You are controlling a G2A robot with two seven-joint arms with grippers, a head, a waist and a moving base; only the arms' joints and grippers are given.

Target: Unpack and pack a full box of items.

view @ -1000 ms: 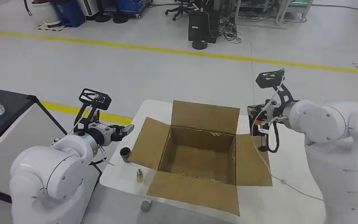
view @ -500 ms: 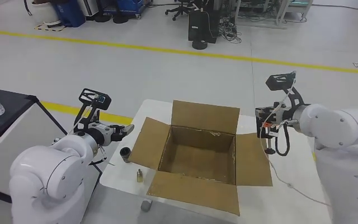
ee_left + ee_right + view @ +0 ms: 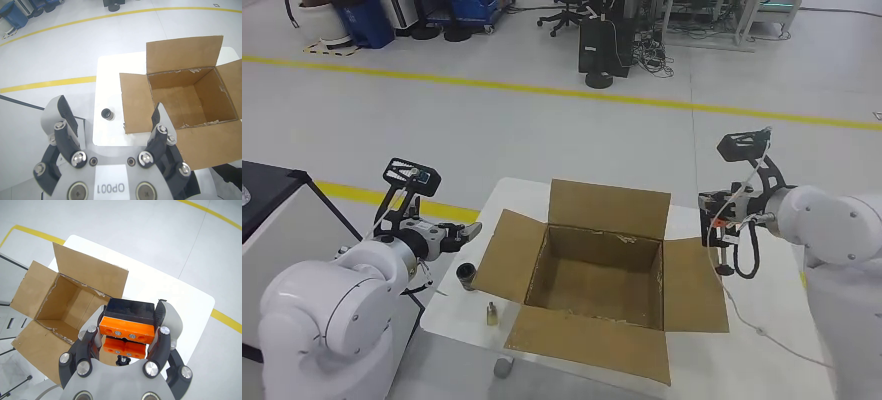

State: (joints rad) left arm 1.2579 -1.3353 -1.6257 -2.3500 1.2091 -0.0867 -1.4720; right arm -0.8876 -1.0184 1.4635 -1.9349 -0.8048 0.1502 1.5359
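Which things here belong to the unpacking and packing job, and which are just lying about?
Job: open cardboard box; black-and-orange block in the right gripper; black cylinder and small brass-coloured item on the table.
Lying about: blue bins, office chair, yellow floor line.

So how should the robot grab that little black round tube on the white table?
Best guess: pinch its curved sides, coming straight down. The small black hollow cylinder seems to stand upright on the white table, open end up, with free room beside the brown cardboard box's flap. The open left gripper is the near one.
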